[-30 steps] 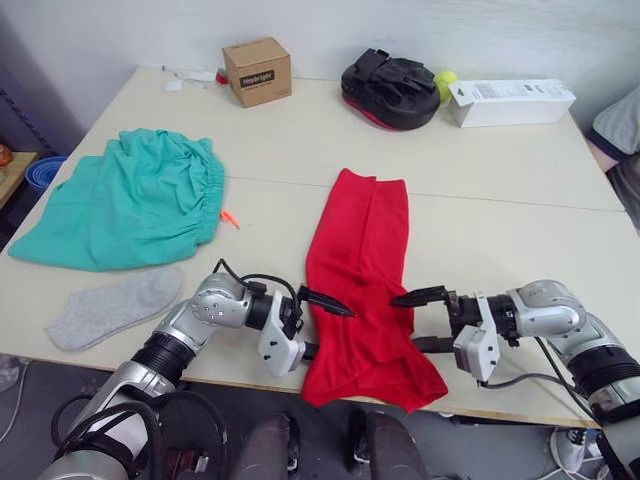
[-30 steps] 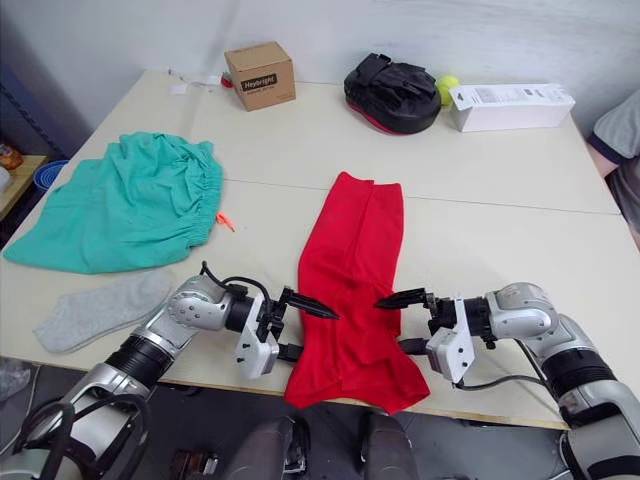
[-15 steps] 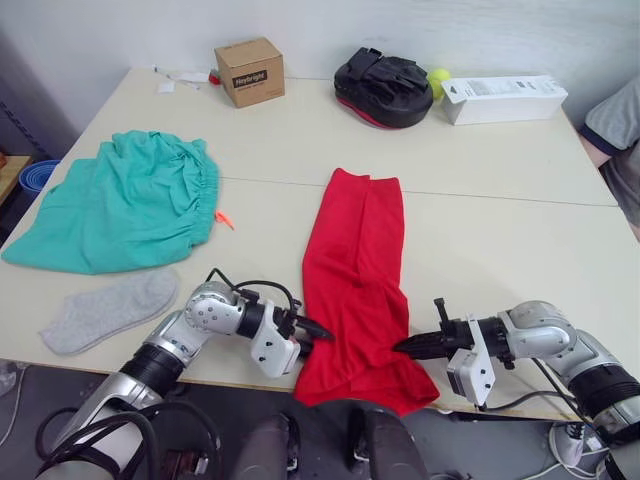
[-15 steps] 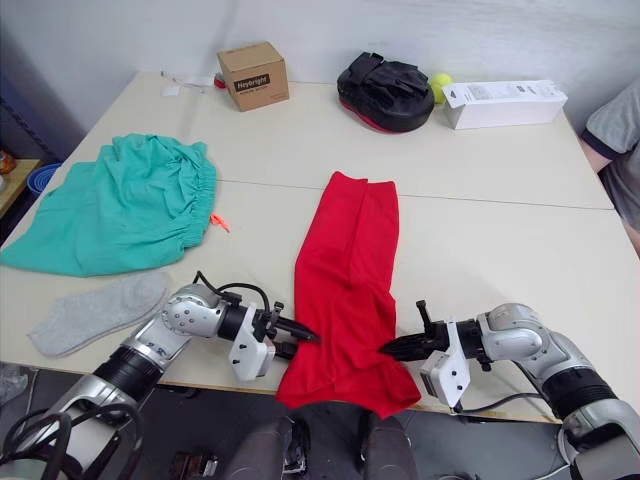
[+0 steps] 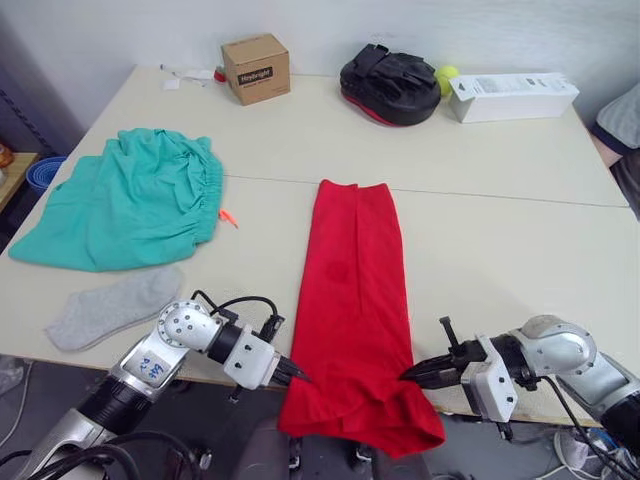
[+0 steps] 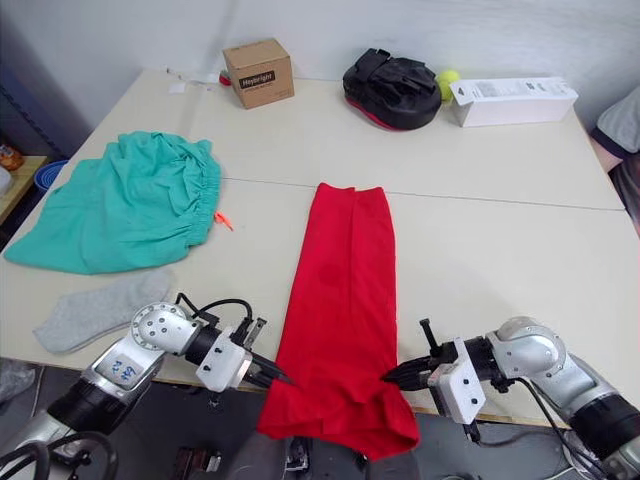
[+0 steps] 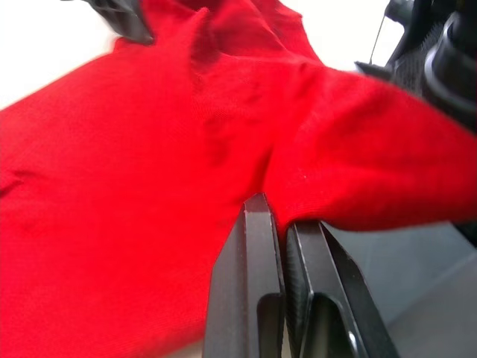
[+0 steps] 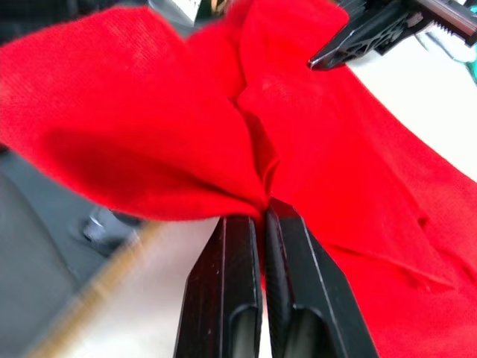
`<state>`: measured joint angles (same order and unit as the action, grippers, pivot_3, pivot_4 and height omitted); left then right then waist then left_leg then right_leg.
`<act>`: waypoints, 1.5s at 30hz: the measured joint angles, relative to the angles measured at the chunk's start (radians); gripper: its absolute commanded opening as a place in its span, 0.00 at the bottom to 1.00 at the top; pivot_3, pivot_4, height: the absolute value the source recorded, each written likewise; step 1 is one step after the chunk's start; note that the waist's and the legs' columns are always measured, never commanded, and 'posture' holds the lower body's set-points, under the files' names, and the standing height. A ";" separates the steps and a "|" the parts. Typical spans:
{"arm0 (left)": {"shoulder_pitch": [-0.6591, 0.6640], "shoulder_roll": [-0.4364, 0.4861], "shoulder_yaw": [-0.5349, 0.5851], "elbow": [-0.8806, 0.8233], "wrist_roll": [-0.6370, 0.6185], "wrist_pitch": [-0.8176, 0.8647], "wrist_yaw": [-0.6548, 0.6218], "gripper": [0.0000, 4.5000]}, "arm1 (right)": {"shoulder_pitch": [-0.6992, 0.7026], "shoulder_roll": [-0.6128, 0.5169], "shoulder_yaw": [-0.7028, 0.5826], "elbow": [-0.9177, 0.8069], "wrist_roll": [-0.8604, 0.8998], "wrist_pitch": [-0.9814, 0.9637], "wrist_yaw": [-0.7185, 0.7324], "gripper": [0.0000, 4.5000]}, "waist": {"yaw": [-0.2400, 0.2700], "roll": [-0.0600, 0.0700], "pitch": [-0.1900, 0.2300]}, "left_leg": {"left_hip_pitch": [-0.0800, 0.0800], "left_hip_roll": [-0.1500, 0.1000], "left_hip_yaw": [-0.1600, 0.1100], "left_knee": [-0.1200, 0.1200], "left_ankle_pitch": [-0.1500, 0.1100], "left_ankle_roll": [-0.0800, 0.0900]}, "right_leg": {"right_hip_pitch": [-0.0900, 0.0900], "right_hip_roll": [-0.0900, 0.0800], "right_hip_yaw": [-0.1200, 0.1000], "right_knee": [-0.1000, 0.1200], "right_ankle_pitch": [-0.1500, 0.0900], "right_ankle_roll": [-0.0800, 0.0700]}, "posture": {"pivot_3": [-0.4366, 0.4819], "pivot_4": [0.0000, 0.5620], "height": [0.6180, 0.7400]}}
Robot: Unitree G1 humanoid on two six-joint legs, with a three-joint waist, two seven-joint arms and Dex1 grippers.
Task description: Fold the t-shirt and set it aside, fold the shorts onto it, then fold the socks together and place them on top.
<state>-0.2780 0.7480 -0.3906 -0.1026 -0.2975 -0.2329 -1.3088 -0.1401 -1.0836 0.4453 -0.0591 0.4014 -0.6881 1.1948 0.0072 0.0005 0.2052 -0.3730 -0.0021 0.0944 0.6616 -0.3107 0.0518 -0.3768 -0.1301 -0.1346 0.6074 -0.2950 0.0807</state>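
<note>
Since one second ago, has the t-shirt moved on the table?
Yes. The t-shirt slid toward the near table edge, away from the black bag, and lies straighter.

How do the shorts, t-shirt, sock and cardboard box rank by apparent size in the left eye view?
1. Shorts and t-shirt: look alike, unranked
2. Sock
3. Cardboard box, though it sits farthest from the camera

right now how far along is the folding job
Early. The t-shirt already lies as a long narrow strip, its near end hanging over the table edge. In hand: the left pincer and right pincer are each shut on that near end. Left: finish folding and set it aside; the shorts and the sock lie untouched.
</note>
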 measured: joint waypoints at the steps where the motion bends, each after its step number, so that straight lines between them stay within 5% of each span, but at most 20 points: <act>1: 0.007 0.008 0.020 -0.032 -0.036 0.059 0.005 0.01 | 0.010 -0.020 -0.015 -0.041 0.035 0.060 0.014 0.00 | 0.000 0.000 0.000 | 0.000 0.000 0.000 0.000 0.000 0.000 | 0.000 0.000 0.000 0.000 0.000 0.000 | 0.48 0.27 1.00; 8: -0.082 0.081 0.193 -0.110 -0.334 0.604 0.074 0.01 | -0.093 -0.066 -0.146 -0.213 0.353 0.593 0.031 0.00 | 0.000 0.001 0.003 | -0.001 0.000 -0.002 0.000 -0.002 -0.003 | 0.000 0.000 0.000 0.000 0.000 0.000 | 0.48 0.27 1.00; 12: -0.242 -0.034 0.293 0.042 -0.407 0.770 0.181 0.01 | -0.343 0.094 -0.189 -0.120 0.432 0.880 -0.025 0.00 | 0.000 0.000 0.003 | -0.002 0.000 -0.002 0.002 0.001 -0.001 | -0.001 0.000 -0.002 0.000 0.001 0.001 | 0.48 0.27 1.00; 18: -0.448 -0.198 0.323 0.374 -0.311 0.821 0.386 0.01 | -0.566 0.364 -0.181 0.212 0.190 0.924 -0.167 0.00 | 0.006 -0.002 0.002 | -0.019 -0.003 0.001 0.005 0.006 0.001 | -0.015 0.001 -0.003 0.007 0.003 0.005 | 0.48 0.27 1.00; 24: -0.524 -0.315 0.335 0.622 -0.211 0.854 0.487 0.01 | -0.623 0.513 -0.189 0.453 0.042 0.990 -0.291 0.00 | 0.011 -0.003 0.002 | -0.030 -0.004 -0.001 0.007 0.007 0.003 | -0.021 0.002 -0.010 0.005 0.003 0.006 | 0.48 0.27 1.00; 40: -0.450 -0.335 0.354 0.430 -0.202 0.825 0.324 0.01 | -0.424 0.404 -0.503 0.178 0.210 1.221 -0.138 0.00 | 0.012 -0.003 0.002 | -0.030 -0.004 -0.001 0.012 0.011 0.002 | -0.020 0.000 -0.008 0.010 0.006 0.008 | 0.48 0.27 1.00; 45: -0.523 -0.376 0.354 0.528 -0.157 0.818 0.381 0.01 | -0.440 0.420 -0.513 0.215 0.159 1.235 -0.197 0.00 | 0.015 -0.003 0.002 | -0.030 -0.004 -0.001 0.015 0.011 0.002 | -0.020 0.000 -0.008 0.012 0.006 0.008 | 0.48 0.27 1.00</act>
<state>-0.8005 0.3722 -0.0362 0.4257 -0.4543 0.5852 -0.9279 -0.5798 -0.6637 -0.0675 0.1556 0.5603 0.5472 0.9982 0.0218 -0.0025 0.2073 -0.4028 -0.0059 0.0935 0.6764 -0.2993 0.0542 -0.3971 -0.1300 -0.1422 0.6189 -0.2888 0.0890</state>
